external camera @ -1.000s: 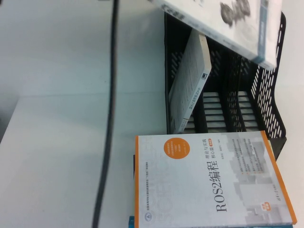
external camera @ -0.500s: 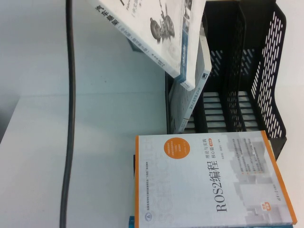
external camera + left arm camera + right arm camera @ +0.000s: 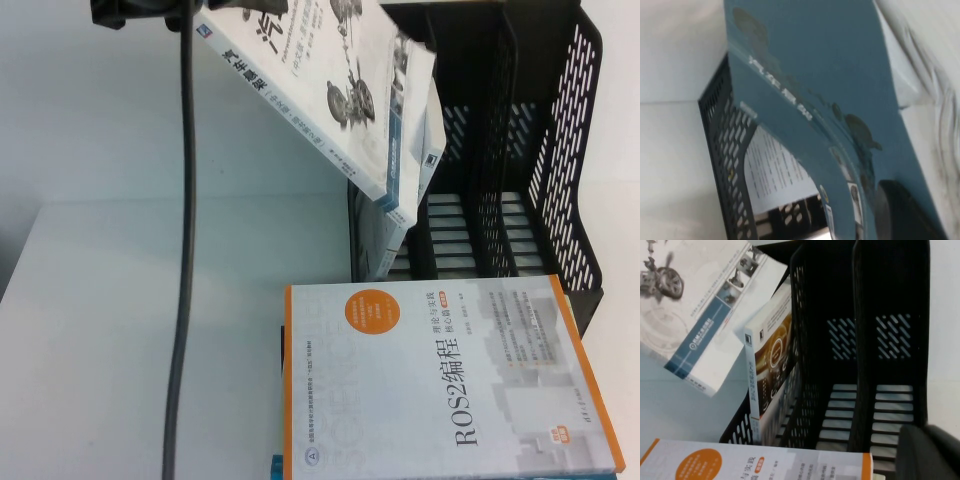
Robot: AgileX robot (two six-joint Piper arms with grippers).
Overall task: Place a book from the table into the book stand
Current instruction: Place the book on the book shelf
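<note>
book: the book (image 3: 330, 95), glossy white-grey paperback, dark teal back (image 3: 840, 85); we see it held in the air, tilted, over the book stand's left edge
axis: long axis slants from upper left down toward the stand, lower corner lowest
book stand (image 3: 520, 150): black perforated plastic, slatted bottom; a pale book (image 3: 771, 365) leans in its left slot
left gripper (image 3: 140, 10): at the book's upper end; closed on it, holding it
right gripper (image 3: 930, 452): near the stand; fingers — cannot tell
change: book has come leftward and lower, more cover showing
table (image 3: 90, 330): smooth white; ROS2 book (image 3: 450, 380) lies flat
</note>
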